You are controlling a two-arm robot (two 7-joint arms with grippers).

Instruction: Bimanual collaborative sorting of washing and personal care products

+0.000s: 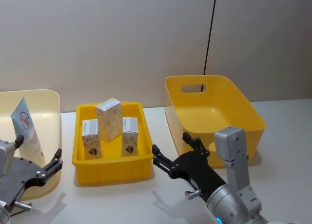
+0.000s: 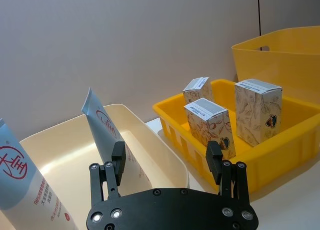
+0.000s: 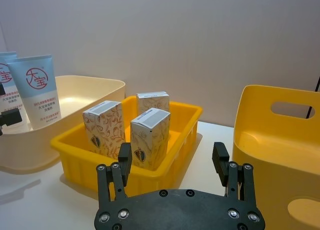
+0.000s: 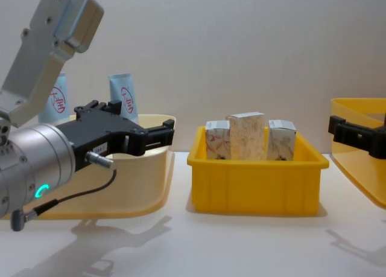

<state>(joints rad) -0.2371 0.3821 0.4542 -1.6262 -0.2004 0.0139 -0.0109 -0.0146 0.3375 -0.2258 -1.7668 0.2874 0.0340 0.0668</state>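
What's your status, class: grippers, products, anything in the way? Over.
Left gripper open, at cream bin front. Right gripper open, near tray and deep bin. Two tubes in cream bin, three cartons in tray. Nothing blocking.

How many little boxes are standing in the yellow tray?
3. All stand in the yellow tray: the left carton, the middle carton and the right carton. The tray's floor shows between them, so none seems hidden.
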